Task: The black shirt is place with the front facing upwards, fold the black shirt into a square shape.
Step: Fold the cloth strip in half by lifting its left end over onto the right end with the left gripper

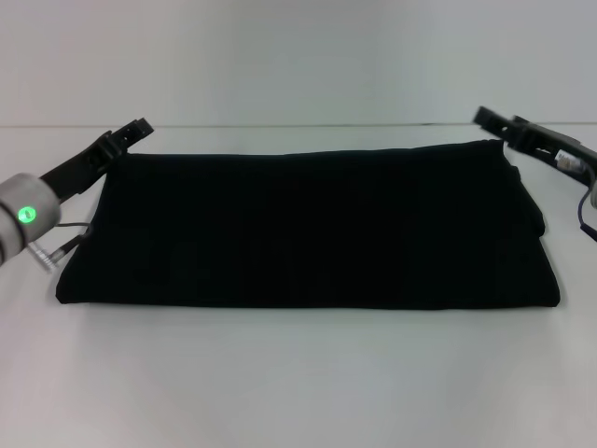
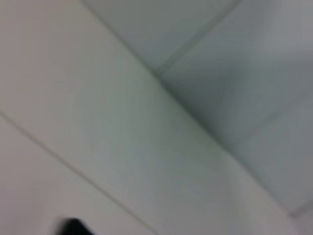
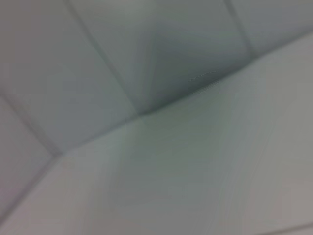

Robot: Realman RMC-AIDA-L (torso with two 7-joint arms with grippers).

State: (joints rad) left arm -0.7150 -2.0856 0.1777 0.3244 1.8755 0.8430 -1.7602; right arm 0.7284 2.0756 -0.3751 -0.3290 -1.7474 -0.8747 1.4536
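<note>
On the white table (image 1: 298, 383) the black shirt (image 1: 308, 229) lies folded into a wide flat band, plain black side up, its long fold edge nearest the robot. The left gripper (image 1: 131, 131) is at the band's far left corner, the right gripper (image 1: 494, 119) at its far right corner; whether either is clenched or released cannot be told. Both wrist views show only pale blurred surfaces.
</note>
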